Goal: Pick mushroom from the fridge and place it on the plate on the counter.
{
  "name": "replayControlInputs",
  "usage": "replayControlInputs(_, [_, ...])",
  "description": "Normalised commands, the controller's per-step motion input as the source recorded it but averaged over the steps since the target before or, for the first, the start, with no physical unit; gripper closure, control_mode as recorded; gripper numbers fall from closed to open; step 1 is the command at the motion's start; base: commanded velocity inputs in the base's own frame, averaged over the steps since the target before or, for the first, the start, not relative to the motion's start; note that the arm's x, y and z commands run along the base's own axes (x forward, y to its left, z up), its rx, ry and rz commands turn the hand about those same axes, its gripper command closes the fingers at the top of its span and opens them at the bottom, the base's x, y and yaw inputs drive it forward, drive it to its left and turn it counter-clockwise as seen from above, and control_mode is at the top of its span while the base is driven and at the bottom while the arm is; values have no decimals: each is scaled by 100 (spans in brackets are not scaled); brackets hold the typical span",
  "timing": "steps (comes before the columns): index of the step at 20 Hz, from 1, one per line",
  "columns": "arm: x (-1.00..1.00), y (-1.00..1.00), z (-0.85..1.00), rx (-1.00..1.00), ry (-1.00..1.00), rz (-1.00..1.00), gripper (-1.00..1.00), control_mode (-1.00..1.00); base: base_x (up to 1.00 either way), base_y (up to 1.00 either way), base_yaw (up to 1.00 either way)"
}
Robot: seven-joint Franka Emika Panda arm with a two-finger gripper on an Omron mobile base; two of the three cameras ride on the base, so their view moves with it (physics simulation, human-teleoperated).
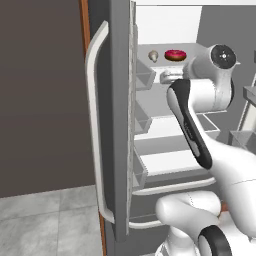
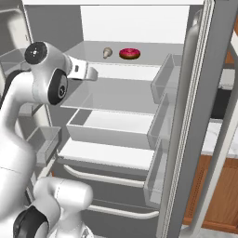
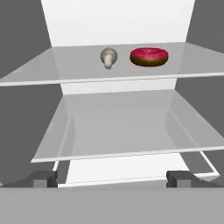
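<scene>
The fridge (image 1: 117, 125) stands with its doors swung wide, white shelves showing. The mushroom (image 3: 108, 57), small and beige, lies on the upper glass shelf (image 3: 65, 70), just left of a red-glazed donut (image 3: 149, 56); both also show as mushroom (image 1: 153, 56) and mushroom (image 2: 107, 52). My gripper (image 3: 111, 179) is open and holds nothing. It hovers in front of the shelves, lower than the mushroom and well short of it, as seen at gripper (image 2: 91, 73) and gripper (image 1: 167, 76). A strip of the marble counter (image 2: 211, 135) shows behind the right door. The plate is out of view.
The donut (image 2: 129, 54) sits close beside the mushroom. Door bins (image 2: 160, 121) line the right door, and more bins (image 1: 142, 80) line the left door. A deep drawer shelf (image 3: 122, 135) lies below the upper shelf. Brown cabinets (image 2: 209, 195) stand at the right.
</scene>
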Motion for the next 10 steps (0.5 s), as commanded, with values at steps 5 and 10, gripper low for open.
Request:
replayControlInputs(5, [32,-13,9,2,-6,0,-100,-100,0,0,0])
replayControlInputs(10, [14,-4,42,0,-16,0,-100,-100,0,0,0])
